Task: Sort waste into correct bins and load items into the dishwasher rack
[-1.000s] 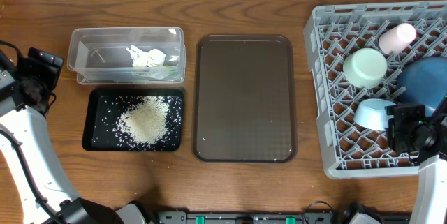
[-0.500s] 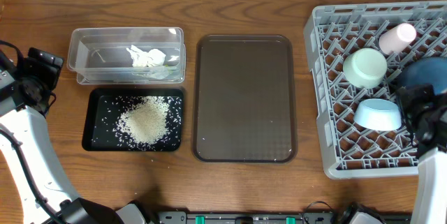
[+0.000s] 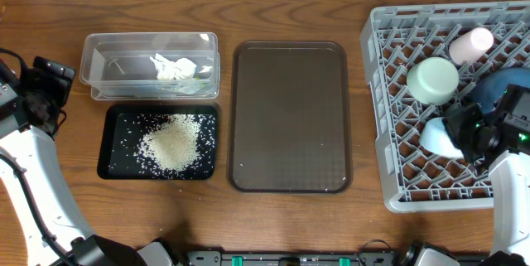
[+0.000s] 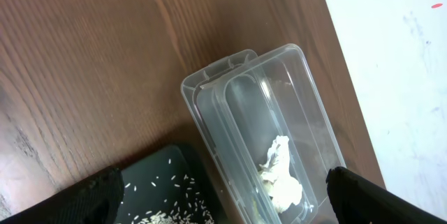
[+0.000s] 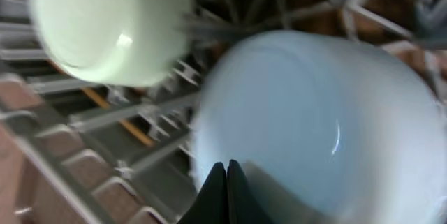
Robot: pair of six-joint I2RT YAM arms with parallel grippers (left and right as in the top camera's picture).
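Note:
The grey dishwasher rack (image 3: pixel 389 92) at the right holds a pale-pink cup (image 3: pixel 470 44), a mint-green bowl (image 3: pixel 432 79), a dark-blue bowl (image 3: pixel 497 84) and a light-blue bowl (image 3: pixel 433 138). My right gripper (image 3: pixel 462 129) hangs over the light-blue bowl (image 5: pixel 314 112), fingers (image 5: pixel 225 168) pressed together with nothing between them. The mint-green bowl (image 5: pixel 105 21) lies upside down beside it. At the left, my left gripper (image 3: pixel 45 88) (image 4: pixel 223 178) stands open left of the clear tub (image 4: pixel 230 105), which holds the white paper scrap (image 4: pixel 279 175). Rice (image 3: pixel 172 142) lies heaped in the black tray (image 3: pixel 112 146).
A large flat brown serving tray (image 3: pixel 290 117) lies in the middle, between the bins and the rack. The clear tub (image 3: pixel 116 55) sits directly behind the black tray. The table's far edge runs close behind the tub (image 4: pixel 363 77).
My right gripper went from partly open to shut. It drew back to the right off the light-blue bowl, then came left again over it. The left arm has not moved.

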